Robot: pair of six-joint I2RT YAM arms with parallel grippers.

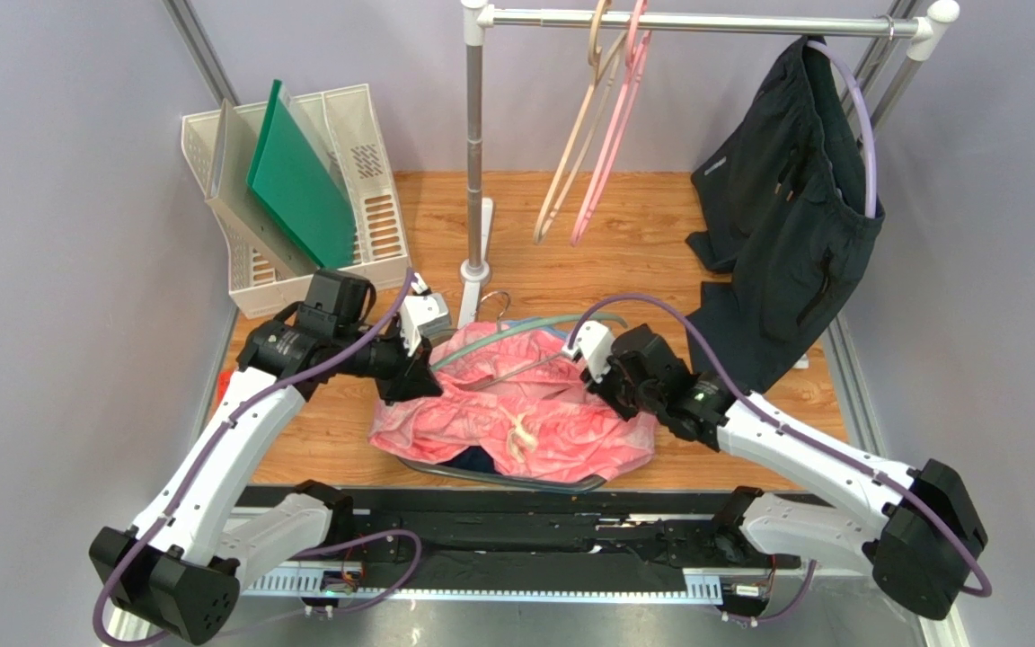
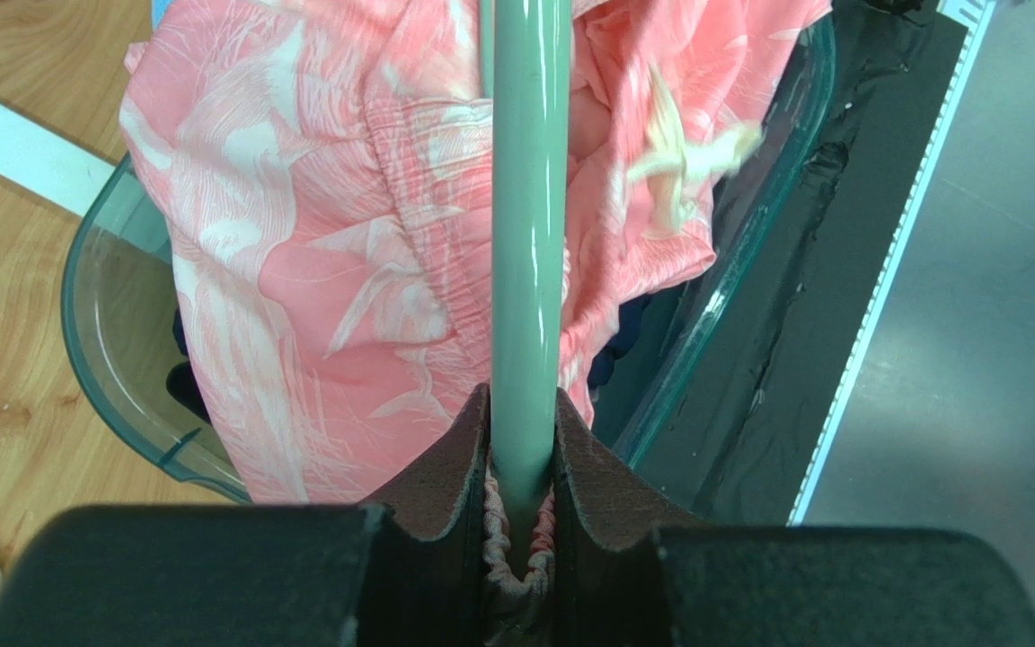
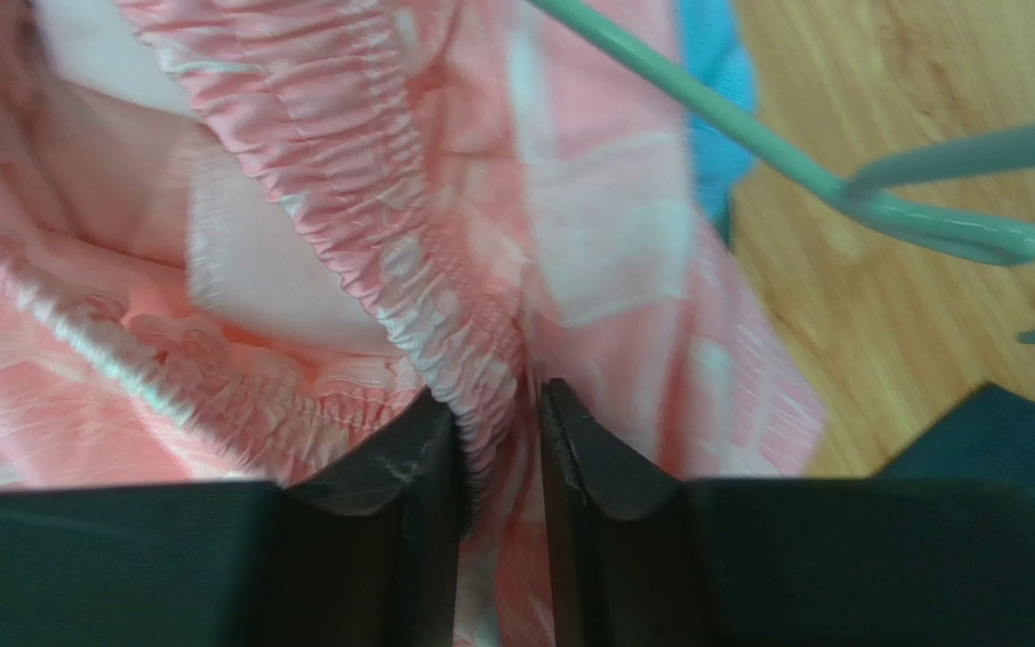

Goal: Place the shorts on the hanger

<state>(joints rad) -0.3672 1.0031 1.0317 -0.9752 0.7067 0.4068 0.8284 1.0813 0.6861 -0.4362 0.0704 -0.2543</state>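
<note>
On the left, my left pincer (image 2: 523,445) was clamped on one arm of the hanger (image 2: 530,202), and a fold of gathered pink waistband sat pinched between the same fingers just beneath the bar, so on that side I judged garment and hanger were already joined. Ahead of that pincer the green arm ran out over the shorts (image 2: 321,270), which lay heaped across a clear teal tub (image 2: 84,290) on the table (image 1: 618,229), a dark garment showing underneath them. From above, the hanger curved from one pincer across to the other, its wire hook (image 1: 493,303) lying flat beyond them. On the right, my right pincer (image 3: 499,432) was closed on the elastic waistband alone. The hanger's far arm tip lay up and to the right of those fingers, clear of the cloth and outside the waist opening as far as I could tell. I put the job at roughly halfway: both grips were secure, but the waistband had yet to be drawn over that second arm, and the shorts had not yet been lifted off the tub.
</note>
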